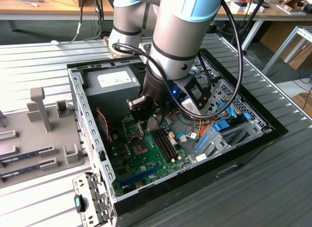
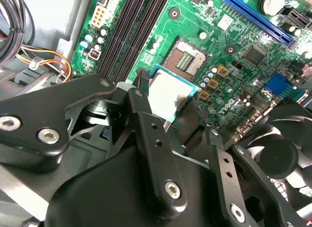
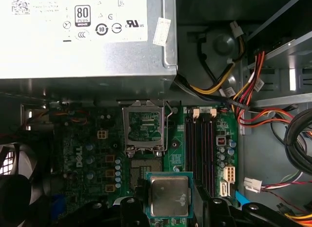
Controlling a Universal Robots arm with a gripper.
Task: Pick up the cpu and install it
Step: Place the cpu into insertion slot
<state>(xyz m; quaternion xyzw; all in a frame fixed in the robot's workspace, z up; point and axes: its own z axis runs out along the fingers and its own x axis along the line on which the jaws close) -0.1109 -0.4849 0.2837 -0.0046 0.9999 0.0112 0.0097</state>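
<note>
**Cpu clamped over the board**

In the exterior view, your gripper [image 1: 146, 113] hung inside the one open case [image 1: 90, 124], low over the one green board [image 1: 146, 161]. In the second wrist view, its two fingers [image 2: 146, 124] were closed on opposite edges of one cpu [image 2: 168, 97], which was held above the board near the one bare socket [image 2: 187, 56]. In the first wrist view, the cpu sat between the fingers just beside the socket, with one power supply [image 3: 83, 46] beyond.

One cpu [image 3: 169, 195] sits between the two fingers [image 2: 146, 124]; beyond them lie one open socket [image 2: 187, 56], one green board [image 1: 146, 163], one power supply [image 3: 83, 46].
</note>
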